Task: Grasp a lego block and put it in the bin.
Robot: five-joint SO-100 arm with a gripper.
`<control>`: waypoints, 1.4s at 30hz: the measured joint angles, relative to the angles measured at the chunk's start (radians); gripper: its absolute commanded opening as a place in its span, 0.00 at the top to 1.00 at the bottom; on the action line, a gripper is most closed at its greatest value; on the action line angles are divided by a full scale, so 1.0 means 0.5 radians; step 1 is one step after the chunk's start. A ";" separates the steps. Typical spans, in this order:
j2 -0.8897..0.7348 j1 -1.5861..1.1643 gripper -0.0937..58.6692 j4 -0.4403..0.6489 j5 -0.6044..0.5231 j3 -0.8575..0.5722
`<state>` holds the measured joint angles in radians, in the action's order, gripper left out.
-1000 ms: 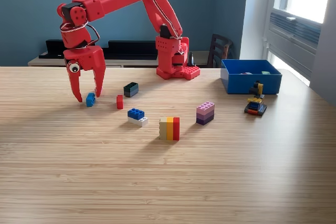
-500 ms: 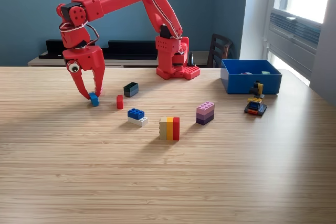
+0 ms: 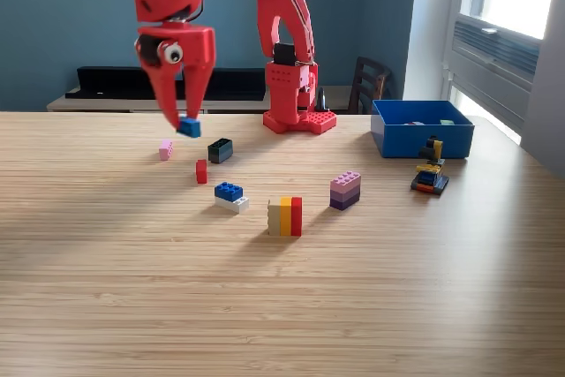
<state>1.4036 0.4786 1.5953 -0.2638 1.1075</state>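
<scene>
The tool (image 3: 185,121) pinches a small blue block (image 3: 188,127) at its fingertips, raised clear of the bench (image 3: 282,306). The grasp looks done; the carry and drop remain. The bin (image 3: 422,137) sits well apart toward 3 o'clock, with a few pieces already inside. Other blocks lie loose below.

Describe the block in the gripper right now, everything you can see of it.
The small blue block looks like glossy plastic, squarish, slightly tilted. It is pinched between the tips of the red gripper, lifted clear of the wooden table, above and between the pink block and dark block. Studs are too small to tell.
</scene>
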 measured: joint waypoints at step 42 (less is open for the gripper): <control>-0.046 -3.089 0.77 0.187 0.607 0.399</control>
<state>1.3806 -1.0661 1.6889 0.0399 1.3070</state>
